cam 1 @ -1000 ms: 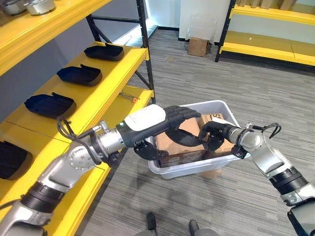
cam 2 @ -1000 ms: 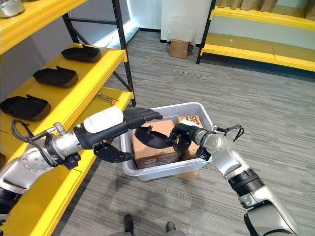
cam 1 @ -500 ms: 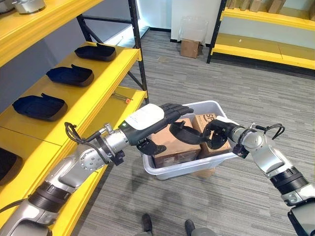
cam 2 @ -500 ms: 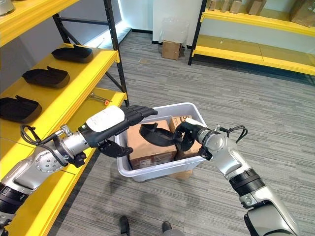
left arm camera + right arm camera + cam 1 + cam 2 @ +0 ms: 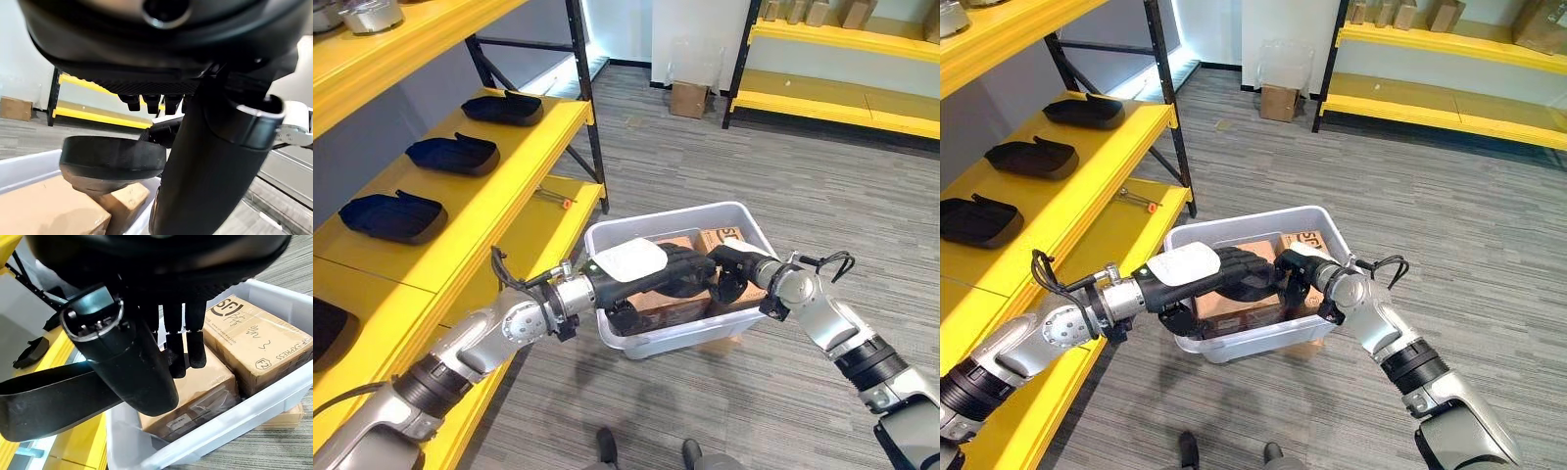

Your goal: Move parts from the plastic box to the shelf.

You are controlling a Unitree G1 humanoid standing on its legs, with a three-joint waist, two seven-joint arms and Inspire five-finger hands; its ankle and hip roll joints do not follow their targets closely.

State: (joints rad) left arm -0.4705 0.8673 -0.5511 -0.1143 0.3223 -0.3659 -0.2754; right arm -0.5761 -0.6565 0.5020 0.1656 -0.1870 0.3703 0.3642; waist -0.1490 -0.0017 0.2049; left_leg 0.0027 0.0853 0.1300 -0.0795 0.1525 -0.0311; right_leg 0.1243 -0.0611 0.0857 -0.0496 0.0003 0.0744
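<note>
A white plastic box [image 5: 651,217] stands on the floor beside the yellow shelf [image 5: 499,196]. Both hands meet over it on one black curved part [image 5: 112,157]. My left hand [image 5: 631,262], with a white cover on its back, reaches in from the shelf side, and its fingers lie open over the part. From the other side my right hand [image 5: 736,266] grips the same part [image 5: 44,399] between thumb [image 5: 127,362] and fingers. Brown cardboard boxes [image 5: 249,347] lie in the plastic box under the hands.
Four similar black parts [image 5: 392,216] [image 5: 452,154] [image 5: 504,108] sit in a row on the shelf. A small orange-handled tool [image 5: 553,198] lies on the lower board. A cardboard box [image 5: 690,98] and another yellow rack [image 5: 842,98] stand further back.
My left hand has come down onto the black part and its straight fingers are still open. The right hand keeps its hold and has sunk a little into the box.
</note>
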